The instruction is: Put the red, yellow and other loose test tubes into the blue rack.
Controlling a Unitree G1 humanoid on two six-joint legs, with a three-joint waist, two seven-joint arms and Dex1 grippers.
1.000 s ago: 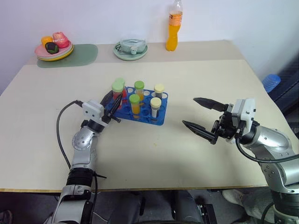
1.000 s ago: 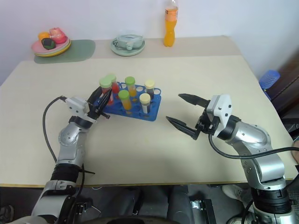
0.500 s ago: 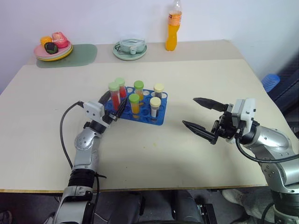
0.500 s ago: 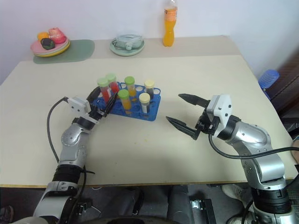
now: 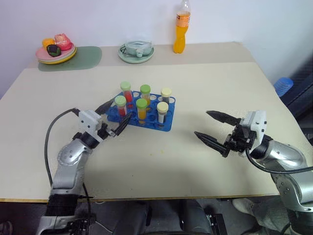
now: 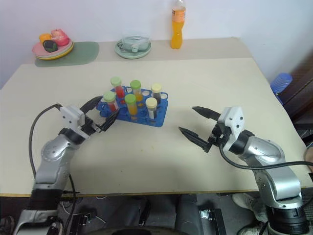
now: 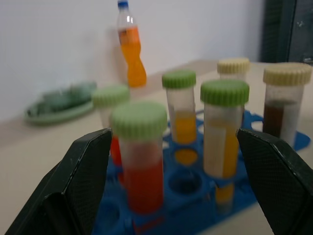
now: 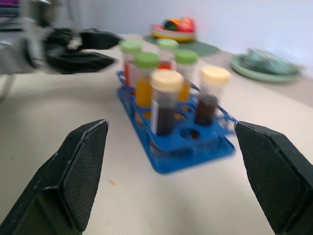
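I seem to stand in a plain test room: a bare beige surface point(image 5: 195, 83) against a white wall point(image 5: 98, 19), with a bright blue plastic tube rack point(image 5: 146, 115) mid-surface and toy food on stacked plates point(image 5: 56, 50) at its far left corner.

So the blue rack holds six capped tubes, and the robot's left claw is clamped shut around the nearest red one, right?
Not quite. The blue rack does hold six capped tubes, but the left gripper is open: its fingers stand apart on either side of the nearest red tube without pressing it. The left wrist view shows the gap on both sides.
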